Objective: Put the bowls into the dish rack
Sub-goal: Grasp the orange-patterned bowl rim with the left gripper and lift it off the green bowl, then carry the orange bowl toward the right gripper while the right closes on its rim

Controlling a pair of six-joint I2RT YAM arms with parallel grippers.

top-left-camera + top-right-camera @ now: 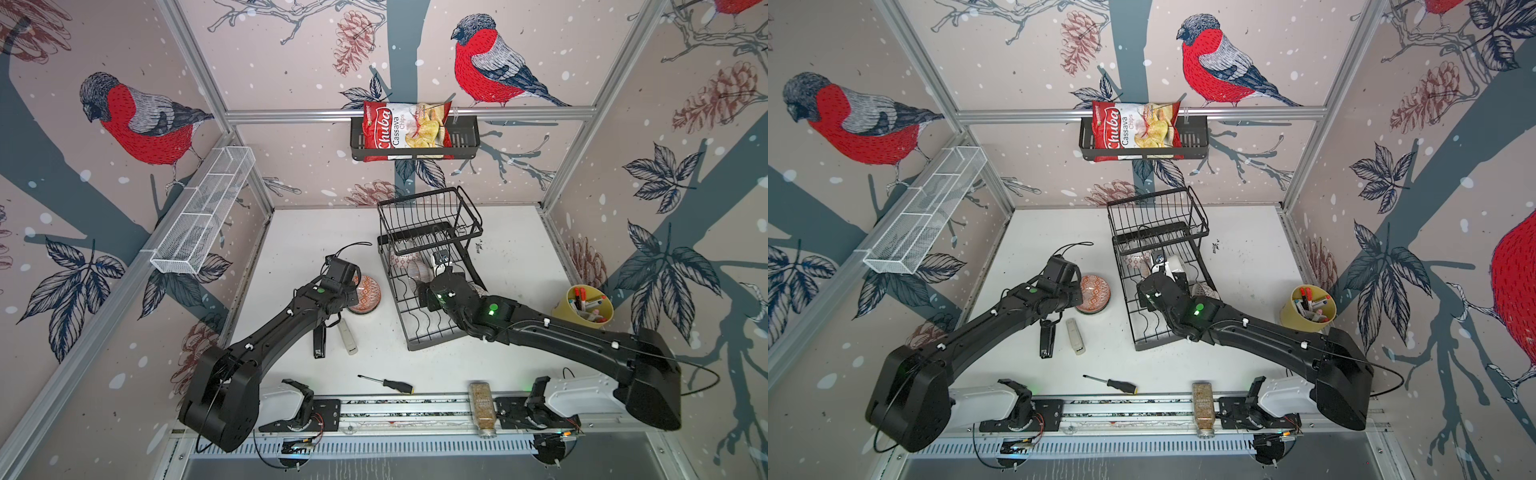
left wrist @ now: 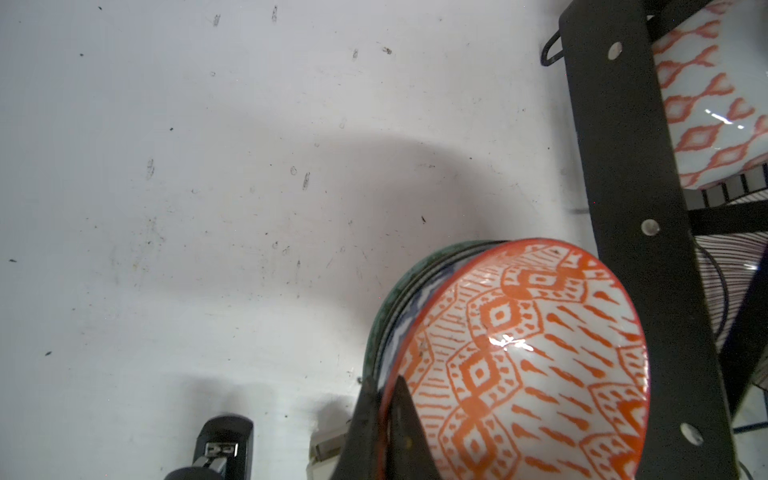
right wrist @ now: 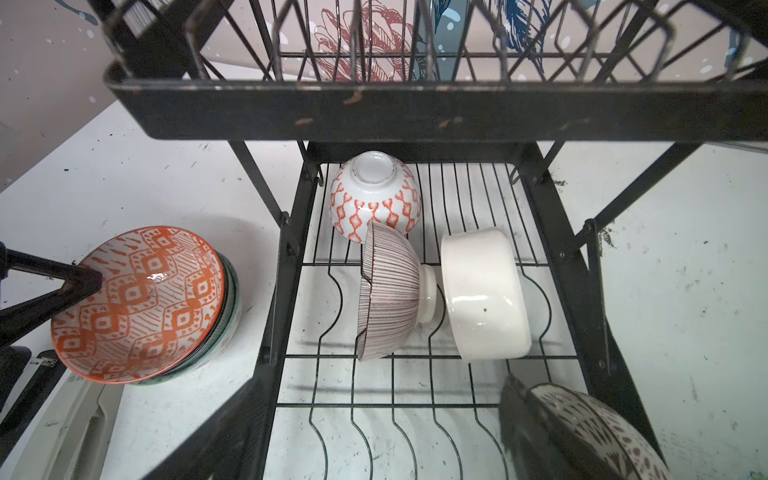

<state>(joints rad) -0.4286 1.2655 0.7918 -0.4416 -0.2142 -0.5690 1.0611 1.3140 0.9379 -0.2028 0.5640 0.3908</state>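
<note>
A stack of bowls stands on the table left of the dish rack (image 1: pixel 432 220). The top one is an orange-patterned bowl (image 2: pixel 519 353) (image 1: pixel 370 291). My left gripper (image 2: pixel 384 386) is shut on its rim, one finger inside and one outside. On the rack's lower tier (image 3: pixel 415 370) lie an orange-diamond bowl (image 3: pixel 374 195), a striped bowl (image 3: pixel 390 291) and a plain white bowl (image 3: pixel 484 295). My right gripper (image 3: pixel 384 382) hangs open over that tier with nothing between its fingers. A brown-patterned bowl (image 3: pixel 602 436) sits in the same tier, below one finger.
On the table in front of the stack lie a black stapler (image 1: pixel 319 340) and a white bar-shaped object (image 1: pixel 347 336). A screwdriver (image 1: pixel 386 383) and a spice jar (image 1: pixel 482 409) are near the front rail. A yellow cup of markers (image 1: pixel 588 305) stands at the right.
</note>
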